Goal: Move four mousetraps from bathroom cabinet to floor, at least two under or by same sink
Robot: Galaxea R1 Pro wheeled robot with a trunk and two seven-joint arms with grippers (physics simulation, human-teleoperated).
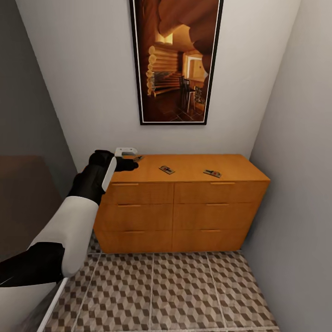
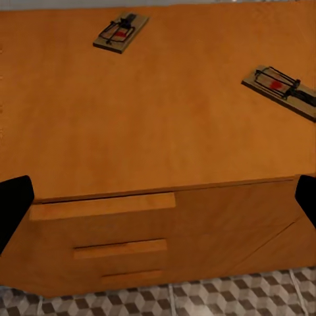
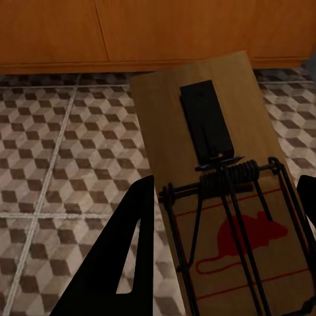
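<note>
In the right wrist view the right gripper [image 3: 224, 250] has its dark fingers [image 3: 128, 257] on either side of a mousetrap [image 3: 217, 197], which runs from the lower right of that frame up toward its centre; the board sits between the jaws and looks clamped there, with the red mouse mark near the fingers and the black plate at the far end. Beyond it lies the bathroom floor [image 3: 59, 131] with its cube-patterned tiles, and the base of the cabinet [image 3: 164, 33] crosses the top of the frame, so the trap appears to be carried low over the tiles, probably to be set down. The left gripper [image 1: 131, 159] is up at the left end of the cabinet top in the head view, at centre left of the frame; in the left wrist view its dark fingertips [image 2: 13, 204] show at the two lower side edges, spread wide with nothing between them, facing the wooden top. Three mousetraps remain on that top: one just beside the left gripper [image 1: 138, 158], one near the middle [image 1: 167, 169] and one toward the right [image 1: 212, 173]. I judge the nearest one to be the left arm's next target. A framed picture [image 1: 175, 60] hangs on the wall above.
</note>
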